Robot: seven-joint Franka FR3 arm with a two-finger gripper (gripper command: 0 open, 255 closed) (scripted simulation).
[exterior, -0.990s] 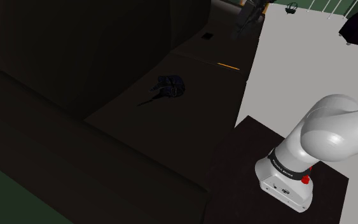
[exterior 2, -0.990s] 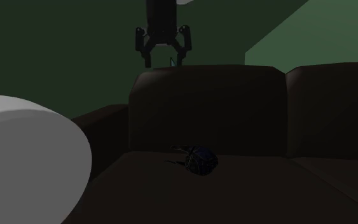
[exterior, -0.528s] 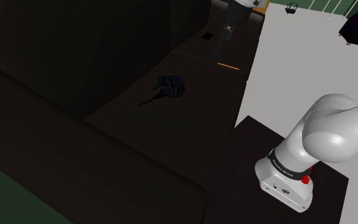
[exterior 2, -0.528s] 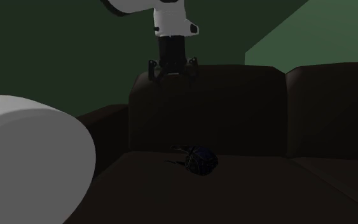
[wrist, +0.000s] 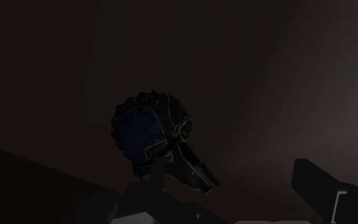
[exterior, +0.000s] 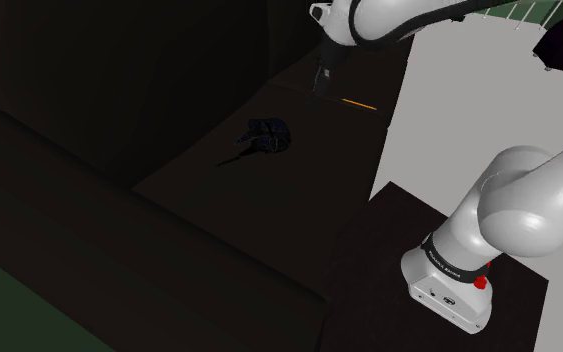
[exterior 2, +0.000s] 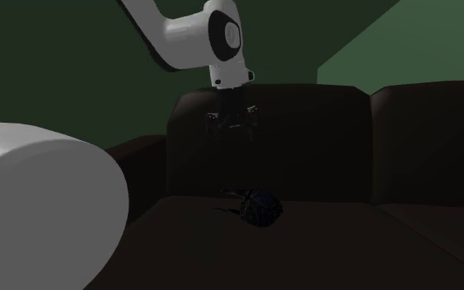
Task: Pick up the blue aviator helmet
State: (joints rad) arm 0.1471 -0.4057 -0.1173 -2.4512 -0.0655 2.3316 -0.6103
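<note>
On the dark brown sofa seat (exterior 2: 321, 247), we see the dark blue, ridged aviator helmet (exterior 2: 260, 208) unmoved; our black jaws, spread open and empty, have dropped lower, now hanging above it.

A dark brown sofa (exterior 2: 304, 140) sits in dim light against a green wall (exterior 2: 73, 66), with pale grey floor (exterior: 469, 110) beside it.
</note>
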